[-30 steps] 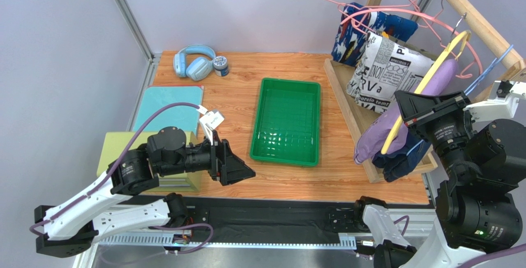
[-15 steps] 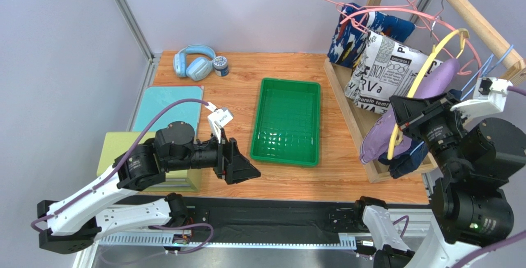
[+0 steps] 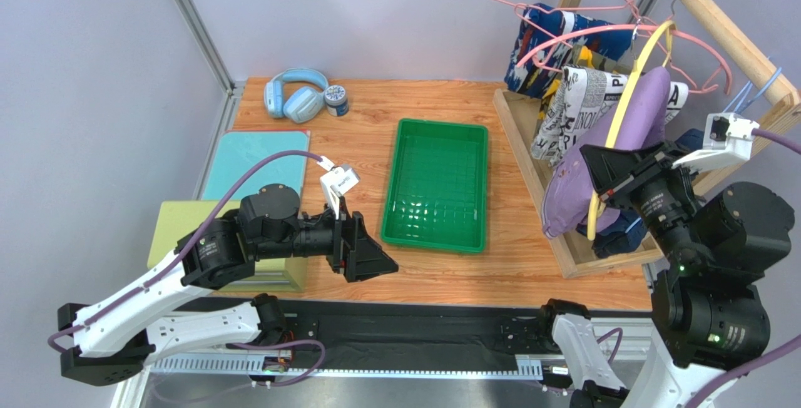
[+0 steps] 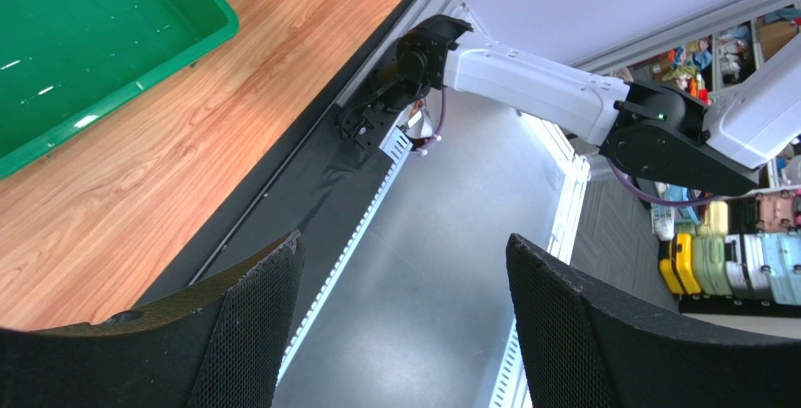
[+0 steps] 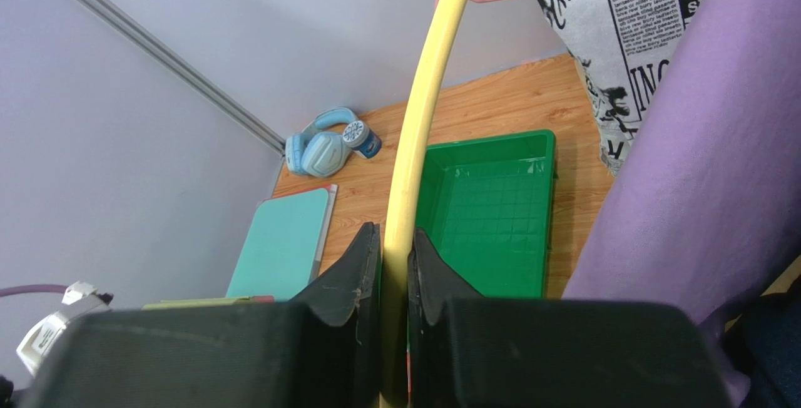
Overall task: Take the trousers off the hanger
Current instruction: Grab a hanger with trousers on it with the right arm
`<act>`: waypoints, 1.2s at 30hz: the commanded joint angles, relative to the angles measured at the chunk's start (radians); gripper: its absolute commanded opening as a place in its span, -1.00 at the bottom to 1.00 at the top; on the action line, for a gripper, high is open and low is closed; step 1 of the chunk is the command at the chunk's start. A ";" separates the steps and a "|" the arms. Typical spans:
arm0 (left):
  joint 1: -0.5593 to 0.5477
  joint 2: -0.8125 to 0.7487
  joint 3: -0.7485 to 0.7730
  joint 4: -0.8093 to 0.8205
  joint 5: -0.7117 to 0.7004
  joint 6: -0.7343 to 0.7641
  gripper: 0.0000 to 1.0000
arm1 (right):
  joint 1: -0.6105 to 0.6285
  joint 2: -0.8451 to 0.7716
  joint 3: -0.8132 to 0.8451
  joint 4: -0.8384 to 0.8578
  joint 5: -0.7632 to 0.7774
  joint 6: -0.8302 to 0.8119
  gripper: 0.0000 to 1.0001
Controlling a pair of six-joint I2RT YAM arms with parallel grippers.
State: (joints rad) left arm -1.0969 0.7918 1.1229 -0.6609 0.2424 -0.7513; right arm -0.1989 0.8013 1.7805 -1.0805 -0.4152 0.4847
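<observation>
While the right gripper [image 5: 395, 239] is pinched tight on the yellow hanger [image 5: 423, 117], the purple trousers [image 5: 696, 145] draped over that hanger lie just beside its jaws, filling the right side of the wrist view. From overhead the trousers [image 3: 569, 192] run with the hanger [image 3: 628, 108] on a long diagonal, from the lower middle right up toward the upper right corner. The right arm is the nearer one but is busy holding, so pulling the fabric off probably falls to the left gripper [image 3: 371, 258]. It hovers at lower left with its jaws wide apart and nothing between them, well apart from the trousers. Its wrist view looks past the table's front edge to the floor. Between the two arms a green tray [image 3: 440, 124] sits on the wooden table [image 3: 423, 98]. Farther back on the right, a wooden rack [image 3: 724, 33] carries pink hangers [image 3: 564, 28], newsprint trousers [image 3: 564, 112] and blue-white-red print trousers [image 3: 536, 47]. Dark denim [image 3: 616, 234] shows below the purple pair. Blue headphones [image 3: 296, 94] and a small jar [image 3: 336, 98] rest at the far left edge, before a plain grey wall.
</observation>
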 commanded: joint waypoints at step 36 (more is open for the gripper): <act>0.011 0.024 -0.011 0.394 0.112 -0.160 0.66 | 0.317 -0.059 -0.164 -0.010 -0.447 0.250 -1.00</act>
State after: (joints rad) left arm -1.0912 0.7998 1.1210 -0.3901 0.3408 -0.8467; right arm 0.0605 0.7128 1.6287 -1.2778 -0.8520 0.7330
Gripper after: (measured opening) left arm 0.832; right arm 0.103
